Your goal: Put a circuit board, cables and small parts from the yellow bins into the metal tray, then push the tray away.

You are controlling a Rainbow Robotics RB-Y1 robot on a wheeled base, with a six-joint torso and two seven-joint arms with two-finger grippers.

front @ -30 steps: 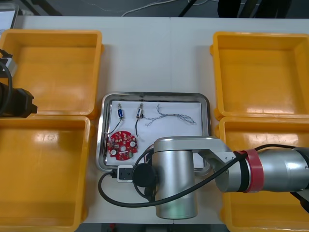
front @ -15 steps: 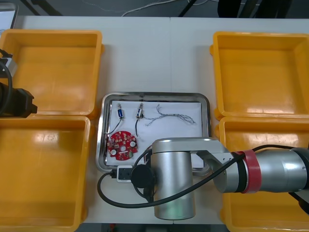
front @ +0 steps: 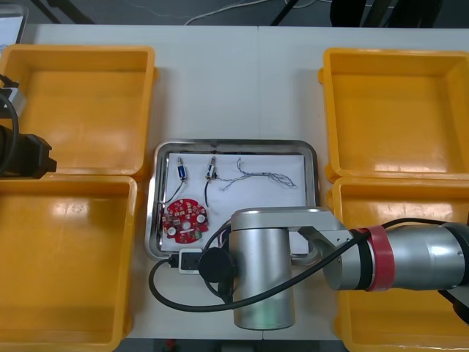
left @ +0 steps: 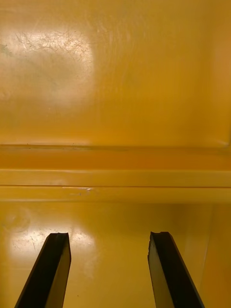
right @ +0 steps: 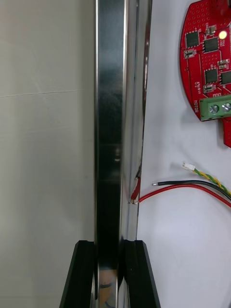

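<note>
1. Your tray sits mid-table between the bins, white inside.
2. It holds a red board at 8 o'clock, two parts at 11 and a blue-white cable at 1.
3. Your right gripper pinches the tray's 6 o'clock rim, fingers apart by its width.
4. Your left gripper hangs over the left bins, fingers wide, holding nothing.
</note>
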